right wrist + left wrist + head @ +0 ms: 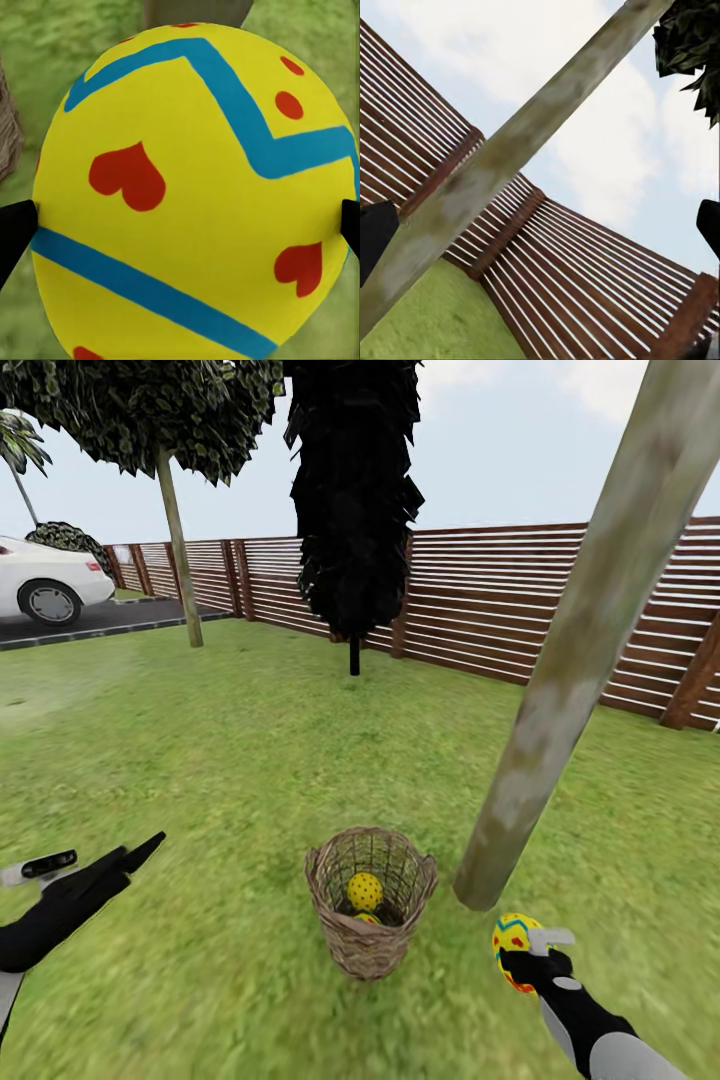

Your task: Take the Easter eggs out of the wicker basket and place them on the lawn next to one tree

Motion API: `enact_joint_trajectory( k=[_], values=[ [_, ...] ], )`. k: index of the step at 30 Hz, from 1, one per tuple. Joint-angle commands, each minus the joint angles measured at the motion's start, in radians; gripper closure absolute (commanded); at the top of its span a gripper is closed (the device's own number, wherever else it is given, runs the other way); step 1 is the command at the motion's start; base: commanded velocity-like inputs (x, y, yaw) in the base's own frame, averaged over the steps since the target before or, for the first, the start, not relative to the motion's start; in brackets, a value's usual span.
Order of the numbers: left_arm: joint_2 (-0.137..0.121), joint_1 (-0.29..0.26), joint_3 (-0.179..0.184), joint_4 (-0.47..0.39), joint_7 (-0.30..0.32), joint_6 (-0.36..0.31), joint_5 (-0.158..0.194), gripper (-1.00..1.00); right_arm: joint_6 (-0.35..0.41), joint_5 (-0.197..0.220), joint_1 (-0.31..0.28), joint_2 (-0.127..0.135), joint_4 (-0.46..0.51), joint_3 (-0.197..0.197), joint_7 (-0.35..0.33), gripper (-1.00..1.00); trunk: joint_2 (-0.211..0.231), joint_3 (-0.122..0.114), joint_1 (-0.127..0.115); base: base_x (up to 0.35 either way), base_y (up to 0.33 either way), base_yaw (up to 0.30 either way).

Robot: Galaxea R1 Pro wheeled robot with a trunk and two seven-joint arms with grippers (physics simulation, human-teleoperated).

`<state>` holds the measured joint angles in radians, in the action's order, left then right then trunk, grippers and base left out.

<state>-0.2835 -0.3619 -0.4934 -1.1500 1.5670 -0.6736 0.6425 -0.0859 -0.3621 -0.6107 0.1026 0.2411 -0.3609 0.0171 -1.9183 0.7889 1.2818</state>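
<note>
Three Easter eggs: two (364,890) in wicker basket (371,950), one (514,948) clamped in right tool (522,960); left tool (135,854) wide.

Home garden, simulated: grass lawn (250,740), slatted wood fence (500,600), trees (590,640) w/ bare trunks, white car (45,585) parked on driveway (90,620) beyond.

A yellow egg (514,950) with blue zigzags and red marks is held in the right gripper (522,960), just above the lawn (220,760) near the pale trunk's (560,690) base. Two more eggs (364,891) are seen inside the upright wicker basket (370,935), just beside that tree.
</note>
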Motion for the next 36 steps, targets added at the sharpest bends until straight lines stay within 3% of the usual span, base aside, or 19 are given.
enact_joint_trajectory(
  k=[1,4,6,13,16,19,22,27,36],
  values=[
    [0.014,-0.007,0.0,-0.027,0.004,-0.042,0.003,-1.0,-0.005,-0.011,-0.005,0.001,-0.002,-0.007,0.002,1.0,-0.008,0.004,0.004,0.0,0.0,0.0],
    [0.05,-0.012,0.001,-0.138,0.004,-0.081,0.004,-1.0,-0.005,-0.012,-0.023,0.002,-0.004,-0.007,0.003,1.0,-0.029,0.014,0.015,0.0,0.0,0.0],
    [0.057,-0.013,0.007,-0.159,0.004,-0.085,0.004,-1.0,-0.004,-0.013,-0.036,0.002,-0.009,-0.007,0.005,1.0,-0.043,0.02,0.023,0.0,0.0,0.0],
    [0.041,-0.039,0.001,-0.158,0.004,-0.108,0.014,-1.0,-0.004,-0.014,-0.044,0.004,-0.011,-0.008,0.007,1.0,-0.092,0.042,0.05,0.0,0.0,0.0],
    [0.054,-0.041,0.008,-0.155,-0.002,-0.116,0.014,-1.0,-0.005,-0.014,-0.044,0.005,-0.01,-0.009,0.008,1.0,-0.113,0.051,0.061,0.0,0.0,0.0],
    [0.067,-0.042,0.01,-0.152,-0.015,-0.116,0.014,-1.0,-0.009,-0.011,-0.044,0.005,-0.008,-0.01,0.078,1.0,-0.134,0.061,0.073,0.0,0.0,0.0],
    [0.092,-0.042,0.01,-0.15,-0.016,-0.116,0.013,-1.0,-0.034,-0.009,-0.044,0.006,-0.007,-0.01,0.098,1.0,-0.155,0.07,0.084,0.0,0.0,0.0],
    [0.104,-0.04,0.009,-0.146,-0.018,-0.102,0.014,-1.0,-0.037,-0.009,-0.043,0.006,-0.007,-0.01,0.099,1.0,-0.155,0.07,0.084,0.0,0.0,0.0],
    [0.106,-0.04,0.009,-0.117,-0.018,-0.101,0.014,-1.0,-0.04,-0.013,-0.043,0.003,-0.008,-0.007,0.098,1.0,-0.155,0.07,0.084,0.0,-0.284,0.0]
  ],
)
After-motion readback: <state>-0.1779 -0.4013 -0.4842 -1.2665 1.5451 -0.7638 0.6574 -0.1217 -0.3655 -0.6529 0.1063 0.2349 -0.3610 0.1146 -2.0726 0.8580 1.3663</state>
